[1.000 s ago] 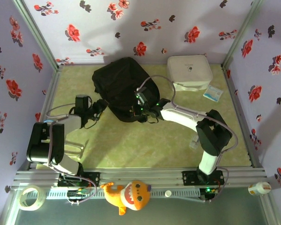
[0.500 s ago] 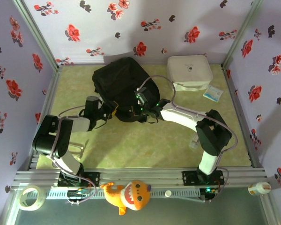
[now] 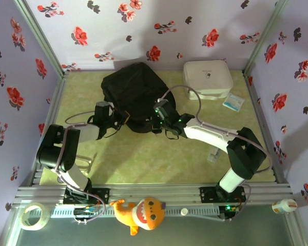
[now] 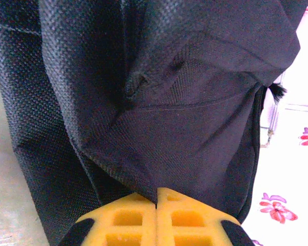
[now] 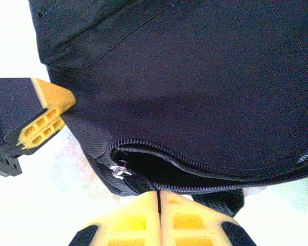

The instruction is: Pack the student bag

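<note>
Student bag (image 3: 133, 89), black and soft, lay toward the far middle of the green table (image 3: 159, 159), its near edge facing both arms. The left gripper (image 3: 122, 119) reached in from the left at the bag's near-left edge. In the left wrist view, its yellow fingers (image 4: 128, 220) were pressed together with no gap, and a fold of the woven black fabric ran down into their tips, seemingly nipped there. The right gripper (image 3: 155, 124) met the bag's near edge just beside the left one. Its fingers (image 5: 190, 218) were likewise closed tight on the cloth just below a partly open zipper (image 5: 205, 166), whose silver pull (image 5: 118, 171) hung at the left end. A white zip case (image 3: 208, 77) sat at the far right, apart from the bag, with a small packet (image 3: 232, 102) near it. An orange plush shark (image 3: 141, 214) and a tape roll (image 3: 32, 215) rested on the front rail.
</note>
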